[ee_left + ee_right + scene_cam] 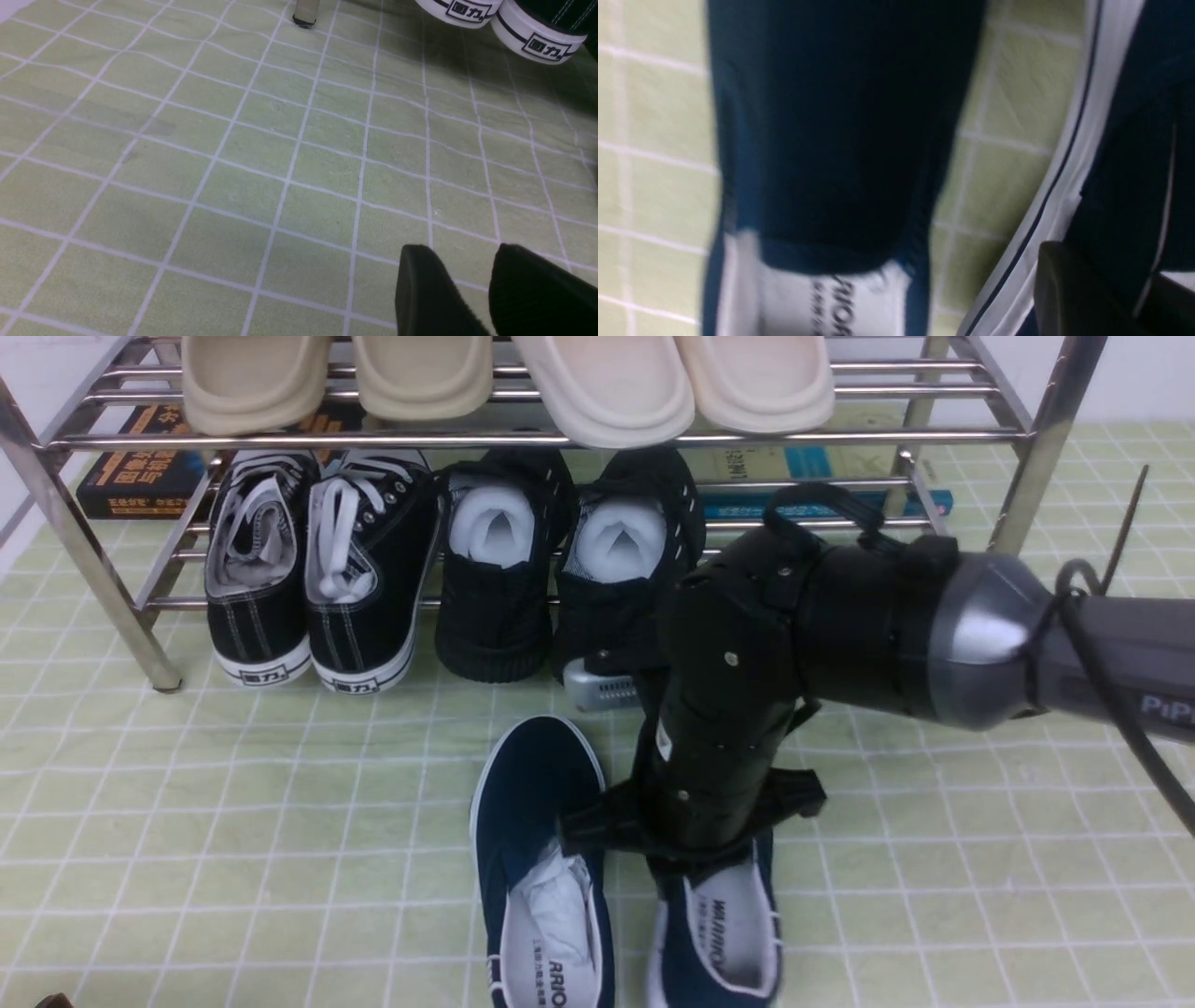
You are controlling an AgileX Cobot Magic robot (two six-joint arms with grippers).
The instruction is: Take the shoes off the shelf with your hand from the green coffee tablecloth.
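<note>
Shoes [537, 821]: both off shelf [560, 437], toes far, on near green tablecloth [233, 803].
Right claw [709, 863]: at right shoe's opening, hidden under wrist; clenched or released, cannot tell.
Left claw [460, 261]: released, empty, over bare cloth.
Risk: possible snag on shoe collar when lifting, dragging pair askew.
Views: front places pair; right wrist, blurred, shows one finger [1073, 289] beside white sole.

The pale green coffee tablecloth [233, 821] with white grid lines carries the slanted legs of the shelf [103, 574] and, nearer, the navy shoes [532, 784] side by side.
</note>
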